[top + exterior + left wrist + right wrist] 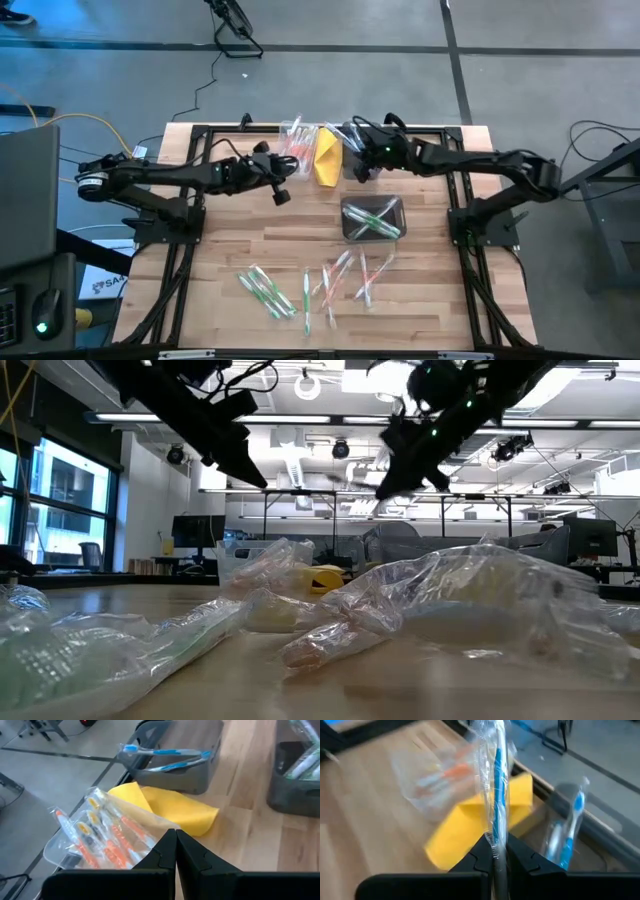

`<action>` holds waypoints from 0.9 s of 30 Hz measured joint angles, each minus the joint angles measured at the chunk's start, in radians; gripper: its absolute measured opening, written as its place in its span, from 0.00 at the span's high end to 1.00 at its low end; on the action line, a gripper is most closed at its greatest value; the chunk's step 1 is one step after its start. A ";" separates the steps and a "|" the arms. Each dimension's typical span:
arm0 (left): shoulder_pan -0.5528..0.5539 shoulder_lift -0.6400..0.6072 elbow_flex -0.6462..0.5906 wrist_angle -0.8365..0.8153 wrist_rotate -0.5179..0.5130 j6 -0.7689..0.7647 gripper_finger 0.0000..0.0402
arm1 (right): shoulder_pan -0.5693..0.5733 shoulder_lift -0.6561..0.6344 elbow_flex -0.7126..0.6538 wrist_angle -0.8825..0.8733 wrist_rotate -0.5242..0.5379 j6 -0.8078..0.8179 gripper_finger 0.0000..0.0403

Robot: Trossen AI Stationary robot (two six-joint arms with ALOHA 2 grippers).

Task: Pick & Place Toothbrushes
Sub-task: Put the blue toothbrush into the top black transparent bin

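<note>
Toothbrush (496, 785), blue and wrapped, is clamped in your right hand (495, 851) near the table's far edge; lower it fully into the grey bin (175, 767) before releasing, keeping the clenched, empty left hand (175, 847) clear.

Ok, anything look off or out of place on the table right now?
The yellow folded cloth stands out: it lies among the bins at the far edge, beside the clear tray of orange toothbrushes. The loose toothbrushes lie scattered near the front, unsorted.

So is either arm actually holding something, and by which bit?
The right end effector pinches a wrapped blue toothbrush by its lower end; the left end effector holds nothing.
</note>
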 joint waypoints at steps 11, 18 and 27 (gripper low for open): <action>0.007 0.000 0.000 -0.001 0.001 -0.009 1.00 | -0.116 0.136 0.000 -0.055 0.065 0.164 0.96; 0.007 0.000 0.000 -0.001 0.001 -0.011 1.00 | -0.133 0.167 0.000 -0.084 0.053 0.197 0.95; 0.007 0.000 0.000 -0.002 0.001 -0.014 1.00 | -0.133 0.169 0.000 -0.079 0.114 0.177 0.78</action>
